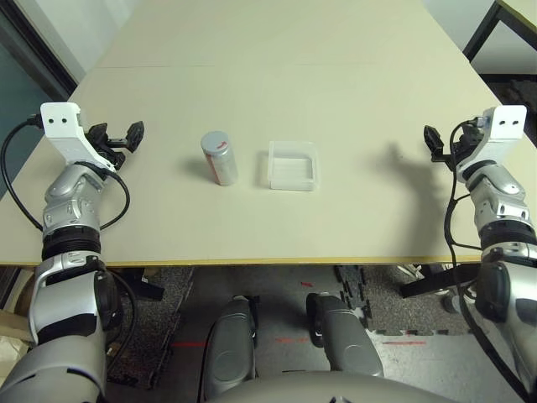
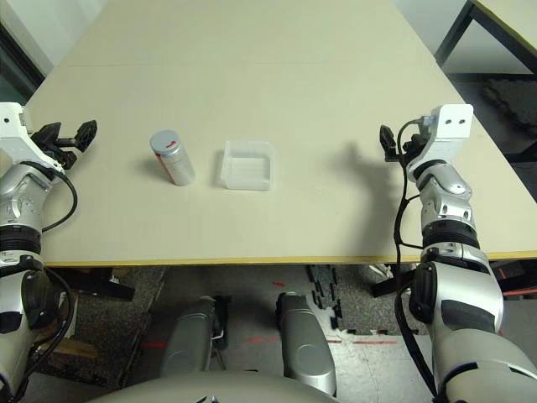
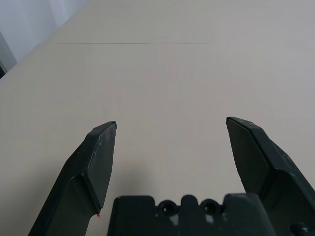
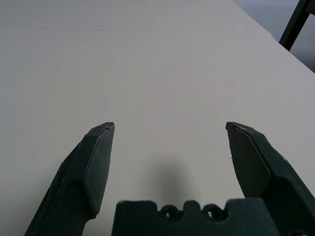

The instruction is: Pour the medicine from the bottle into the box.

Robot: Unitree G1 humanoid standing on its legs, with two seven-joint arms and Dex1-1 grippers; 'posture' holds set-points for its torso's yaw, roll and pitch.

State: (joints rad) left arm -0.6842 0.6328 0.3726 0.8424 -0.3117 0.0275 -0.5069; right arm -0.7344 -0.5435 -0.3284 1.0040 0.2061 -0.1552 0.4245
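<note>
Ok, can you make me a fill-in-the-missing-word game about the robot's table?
1. The bottle stands to the ___ of the box, on the robot's own side.
2. The bottle's round grey cap is still ___.
3. The left gripper and the right gripper are both ___.
4. The table is ___ in colour.

Missing words: left; on; open; beige

table [image 1: 277,50]: wide, beige, faint seam across | floor [image 1: 277,285]: dark speckled, red marks | second table [image 1: 516,17]: black legs, right
</note>
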